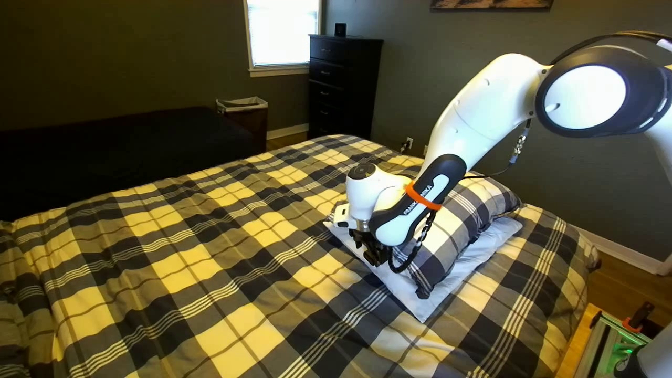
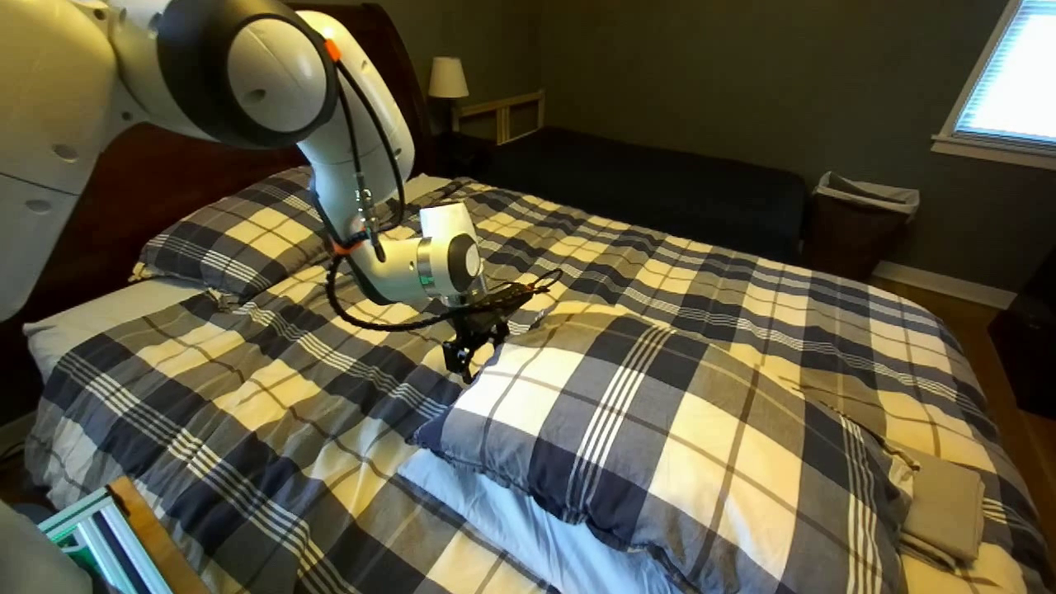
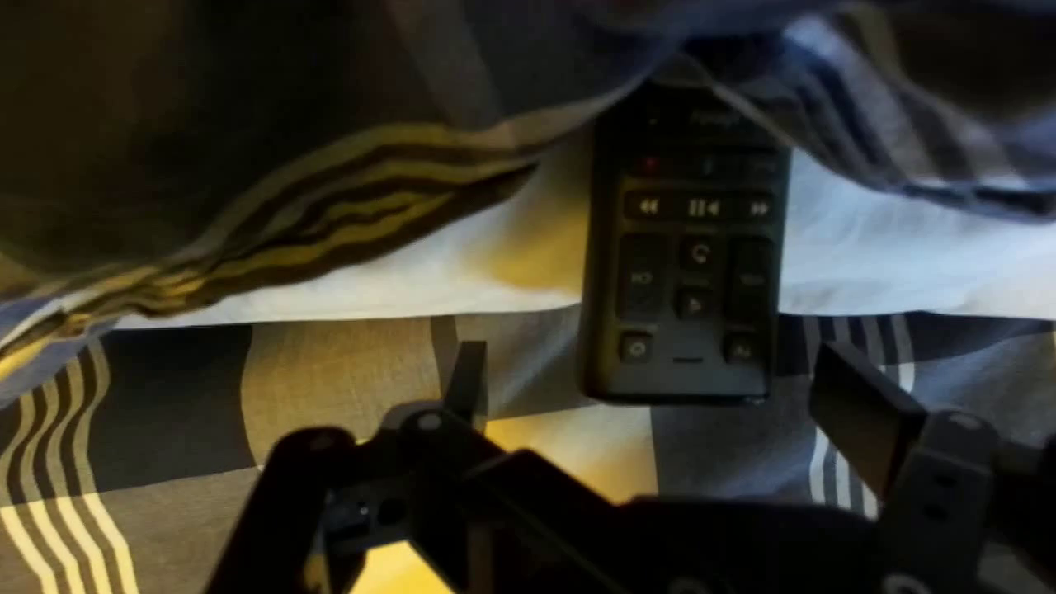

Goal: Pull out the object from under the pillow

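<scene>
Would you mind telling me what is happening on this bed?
A robot arm holds its gripper open beside a plaid pillow. In the wrist view, its fingers stand either side of a black remote control, which sticks out from under the pillow, over the edge of a pale pad. The remote control isn't gripped yet.

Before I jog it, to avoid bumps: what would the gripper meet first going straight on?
Probably the dark remote, framed between the open jaws; depth is unclear, so the gripper might straddle it and reach the bedcover.
</scene>
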Robot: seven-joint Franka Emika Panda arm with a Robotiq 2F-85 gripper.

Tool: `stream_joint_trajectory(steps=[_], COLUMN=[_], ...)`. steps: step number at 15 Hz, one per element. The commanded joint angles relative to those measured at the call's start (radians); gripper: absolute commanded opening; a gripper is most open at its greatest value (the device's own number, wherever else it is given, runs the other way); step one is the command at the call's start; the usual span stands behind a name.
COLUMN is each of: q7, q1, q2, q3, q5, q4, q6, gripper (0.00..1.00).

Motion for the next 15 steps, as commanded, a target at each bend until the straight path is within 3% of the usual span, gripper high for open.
stream_joint_trajectory(steps=[1, 4, 5, 6, 11, 15], q7=[-0.014, -0.012, -0.010, -0.010, -0.002, 0.016], q1=[0.018, 0.024, 0.025, 0.025, 0.027, 0.032], q2=[0.053, 0.075, 0.078, 0.081, 0.064, 0.036], q3=[-0.027, -0.036, -0.038, -0.037, -0.024, -0.007], q5=[-0.049, -0.080, -0.090, -0.095, -0.101, -0.090], q4=[0.061, 0.081, 0.084, 0.088, 0.081, 0.067], q6=[-0.041, -0.060, -0.067, -0.078, -0.128, -0.166], gripper=[1.00, 1.00, 0.75, 0.74, 0.35, 0.26])
